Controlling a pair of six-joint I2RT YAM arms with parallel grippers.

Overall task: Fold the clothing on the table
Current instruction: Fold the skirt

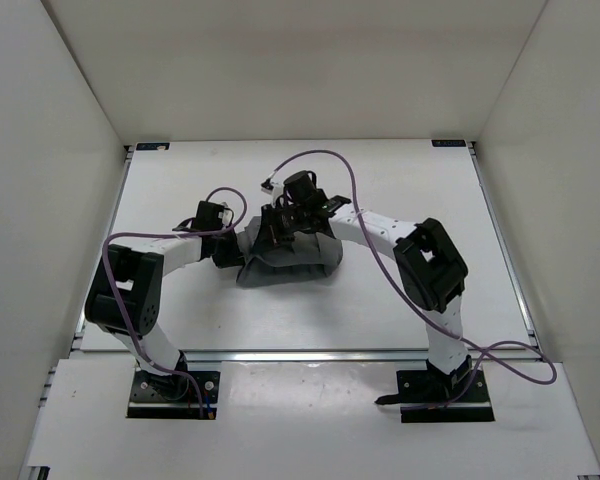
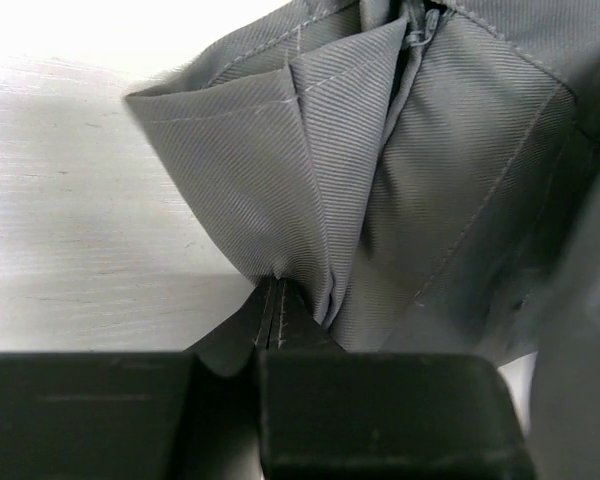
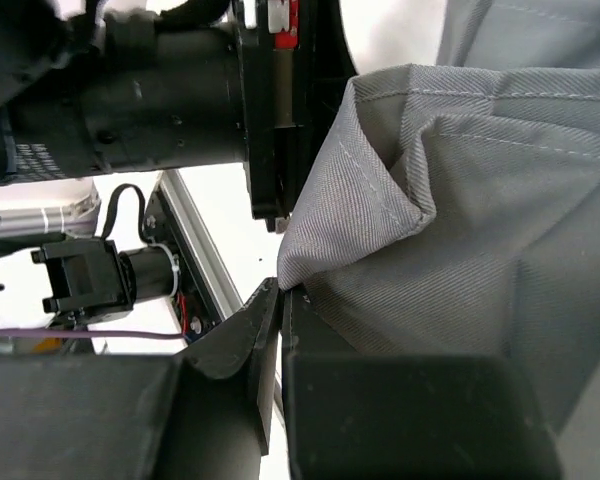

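Left gripper (image 2: 273,318), right gripper (image 3: 280,303) each pinched shut on a skirt (image 1: 292,264) edge. Risk: shallow bites slip as arms pull, skirt drops bunched on table (image 1: 410,190).

We see three plain white walls closing in the space: a back wall (image 1: 300,60), a left wall (image 1: 40,200) and a right wall (image 1: 570,180), all upright and bare. Between them lies the white table (image 1: 400,170), edged by a thin metal rail (image 1: 506,260), with small black brackets (image 1: 152,146) at its far corners. The light is bright and even, and the shadows are soft.
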